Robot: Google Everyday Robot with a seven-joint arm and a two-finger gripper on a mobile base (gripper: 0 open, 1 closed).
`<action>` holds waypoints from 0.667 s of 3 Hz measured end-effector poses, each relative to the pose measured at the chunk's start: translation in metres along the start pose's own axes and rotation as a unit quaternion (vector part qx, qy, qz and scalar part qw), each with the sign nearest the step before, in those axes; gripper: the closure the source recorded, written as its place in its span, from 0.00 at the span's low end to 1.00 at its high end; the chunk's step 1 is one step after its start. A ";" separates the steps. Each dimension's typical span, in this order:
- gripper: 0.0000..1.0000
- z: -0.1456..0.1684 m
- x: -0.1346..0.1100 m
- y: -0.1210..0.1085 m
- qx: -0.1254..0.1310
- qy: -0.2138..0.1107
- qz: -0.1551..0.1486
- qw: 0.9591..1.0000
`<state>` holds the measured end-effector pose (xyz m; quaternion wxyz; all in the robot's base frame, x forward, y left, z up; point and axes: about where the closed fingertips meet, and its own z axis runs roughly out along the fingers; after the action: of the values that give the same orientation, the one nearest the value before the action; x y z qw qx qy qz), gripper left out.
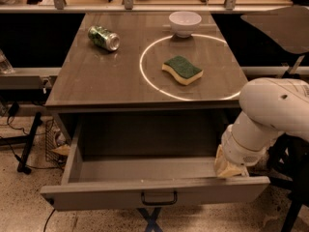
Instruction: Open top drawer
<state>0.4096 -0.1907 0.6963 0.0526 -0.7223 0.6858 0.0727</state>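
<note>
The top drawer (154, 193) is the wide grey front under the tabletop. It stands pulled out, and its deep grey box shows with nothing in it. Its small dark bail handle (159, 197) hangs at the front's middle. My gripper (229, 168) is at the drawer's right end, just behind the front panel, with its tan tip down inside the box against the right corner. The white arm (270, 115) comes in from the right. The narrower drawer below is hidden by the open front.
On the wooden tabletop (96, 81) lie a green can (104, 37) on its side, a white bowl (185, 22) and a green-yellow sponge (182, 69) inside a white ring. Dark stand legs (26, 144) stand at the left, and a dark frame (294, 197) at the right.
</note>
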 end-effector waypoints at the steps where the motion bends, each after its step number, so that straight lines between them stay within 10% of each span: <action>1: 1.00 0.003 0.014 0.041 -0.038 0.013 0.012 0.999; 2: 1.00 0.003 0.014 0.041 -0.038 0.013 0.012 0.999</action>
<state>0.3695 -0.2065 0.6919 0.0155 -0.7165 0.6916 0.0899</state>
